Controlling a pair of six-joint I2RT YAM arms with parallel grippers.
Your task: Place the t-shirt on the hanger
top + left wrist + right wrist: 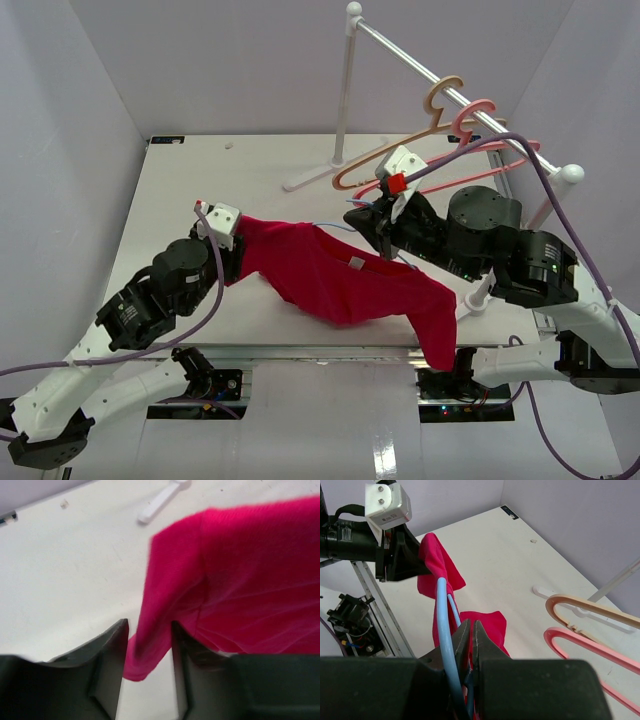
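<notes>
The t-shirt point(340, 280) spans between both hands over the tabletop point(200, 190), one end loose between the left hand's parted fingers. The hanger point(442, 610), gripped by the right hand point(471, 630), reaches into it. Behind the right hand, thicker hangers point(440, 110) hang on a rail point(400, 50).

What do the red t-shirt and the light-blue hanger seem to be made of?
The t-shirt looks like soft, matte knitted cloth: it sags, folds and creases where it hangs. The hanger is thin, smooth and slightly glossy with an even curve, so probably plastic or plastic-coated wire. The look does not settle which.
</notes>
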